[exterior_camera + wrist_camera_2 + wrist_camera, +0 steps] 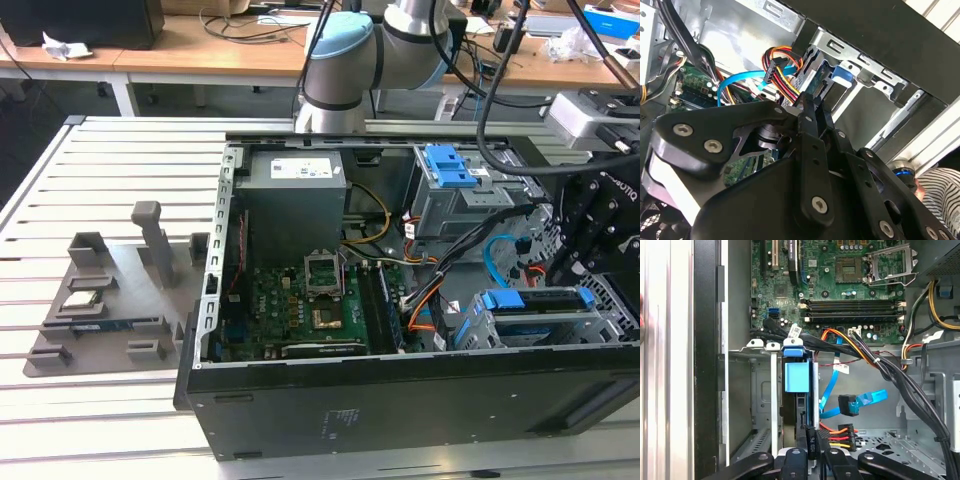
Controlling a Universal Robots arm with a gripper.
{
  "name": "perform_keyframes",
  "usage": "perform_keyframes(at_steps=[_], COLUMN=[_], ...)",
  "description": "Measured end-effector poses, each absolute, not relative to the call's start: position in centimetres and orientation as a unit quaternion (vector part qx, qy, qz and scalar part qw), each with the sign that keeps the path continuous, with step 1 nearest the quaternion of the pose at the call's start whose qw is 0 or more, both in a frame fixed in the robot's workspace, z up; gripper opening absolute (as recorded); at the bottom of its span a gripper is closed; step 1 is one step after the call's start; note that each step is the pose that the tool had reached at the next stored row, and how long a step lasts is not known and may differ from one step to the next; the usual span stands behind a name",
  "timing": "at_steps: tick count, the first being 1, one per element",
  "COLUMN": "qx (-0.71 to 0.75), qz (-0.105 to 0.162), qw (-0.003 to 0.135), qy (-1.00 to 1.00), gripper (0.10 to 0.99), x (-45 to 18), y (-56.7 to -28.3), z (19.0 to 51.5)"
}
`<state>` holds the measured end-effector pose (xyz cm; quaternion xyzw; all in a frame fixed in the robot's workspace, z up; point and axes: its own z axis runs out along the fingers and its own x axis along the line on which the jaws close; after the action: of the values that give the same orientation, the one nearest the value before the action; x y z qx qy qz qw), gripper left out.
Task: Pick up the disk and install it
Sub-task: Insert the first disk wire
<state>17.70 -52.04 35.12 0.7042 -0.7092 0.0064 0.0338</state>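
One open computer case (300,410) on one slatted table (90,170); one motherboard (300,310), one power supply (293,195), two drive bays (455,205), one disk (535,300), one grey fixture tray (110,300), one robot arm (345,60), one gripper (590,235).

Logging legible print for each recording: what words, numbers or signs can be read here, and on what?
Gripper: "ROBOTIQ".
Black cable label: "P6" can be read.
Power supply label: too small to read.
Case side sticker: too small to read.
White cable tag: blurred.
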Motion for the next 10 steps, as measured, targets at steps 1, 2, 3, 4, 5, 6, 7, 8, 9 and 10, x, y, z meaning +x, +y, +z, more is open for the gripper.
perform_keyframes(at_steps=[1, 2, 3, 4, 5, 6, 7, 8, 9, 10], qx=[0.704, 0.704, 0.704, 0.704, 0.704, 0.704, 0.704, 0.704, 0.704, 0.704], qz=[0.006, 0.006, 0.006, 0.006, 0.006, 0.006, 0.006, 0.006, 0.006, 0.006], qw=[0.034, 0.034, 0.034, 0.034, 0.034, 0.034, 0.034, 0.034, 0.034, 0.034], qy=[-0.709, -0.709, -0.709, -0.709, -0.709, -0.709, -0.709, -0.709, -0.709, -0.709], gripper=[0.192, 0.192, 0.192, 0.192, 0.204, 0.267, 0.267, 0.267, 0.251, 0.165], x=[17.7, 17.7, 17.7, 17.7, 17.7, 17.7, 17.7, 17.7, 17.7, 17.7], y=[-52.04, -52.04, -52.04, -52.04, -52.04, -52.04, -52.05, -52.05, -52.05, -52.05], z=[35.12, 35.12, 35.12, 35.12, 35.12, 35.12, 35.12, 35.12, 35.12, 35.12])
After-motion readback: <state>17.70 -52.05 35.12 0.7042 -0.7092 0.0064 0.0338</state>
